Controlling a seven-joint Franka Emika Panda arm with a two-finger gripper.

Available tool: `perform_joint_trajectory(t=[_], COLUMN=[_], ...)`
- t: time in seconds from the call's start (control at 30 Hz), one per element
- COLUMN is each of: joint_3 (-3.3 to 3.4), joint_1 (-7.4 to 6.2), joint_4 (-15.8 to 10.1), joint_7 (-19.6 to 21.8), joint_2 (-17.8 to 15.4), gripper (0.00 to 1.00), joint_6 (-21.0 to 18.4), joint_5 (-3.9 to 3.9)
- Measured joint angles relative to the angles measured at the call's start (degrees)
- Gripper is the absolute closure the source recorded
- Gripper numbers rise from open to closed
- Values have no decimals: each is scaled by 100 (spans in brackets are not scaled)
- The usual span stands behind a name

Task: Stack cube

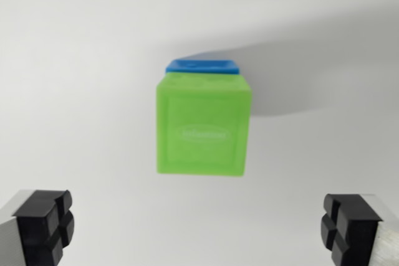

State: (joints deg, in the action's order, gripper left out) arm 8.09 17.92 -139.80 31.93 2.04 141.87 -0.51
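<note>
Looking down from the wrist, the view takes in a green cube sitting on a blue cube on a plain white counter, with the blue cube showing only as a thin strip along the green one's far top edge. The blue cube lies under the green one, and the two appear to touch. The green cube faces the camera squarely, an oval embossed mark on its near face and round dimples faintly visible on its top. Both cubes lie ahead of the jaws, roughly midway between the two fingers and well clear of them. The gripper stands with its jaws spread wide and holding nothing: one black rubber pad sits at the wrist view's left lower corner, the other pad at the wrist view's right lower corner, with bare counter between them. A soft grey shadow falls beyond the cubes toward the wrist view's right.
</note>
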Motion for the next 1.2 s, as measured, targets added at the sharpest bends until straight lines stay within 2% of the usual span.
perform_joint_trajectory(t=[0.27,0.67,1.2], joint_3=[0,0,-15], joint_1=[4,4,4], joint_4=[136,440,912], joint_7=[57,115,153], joint_2=[-415,-897,-1281], gripper=[0,0,0], joint_6=[-533,-1314,-2169], joint_5=[78,146,189])
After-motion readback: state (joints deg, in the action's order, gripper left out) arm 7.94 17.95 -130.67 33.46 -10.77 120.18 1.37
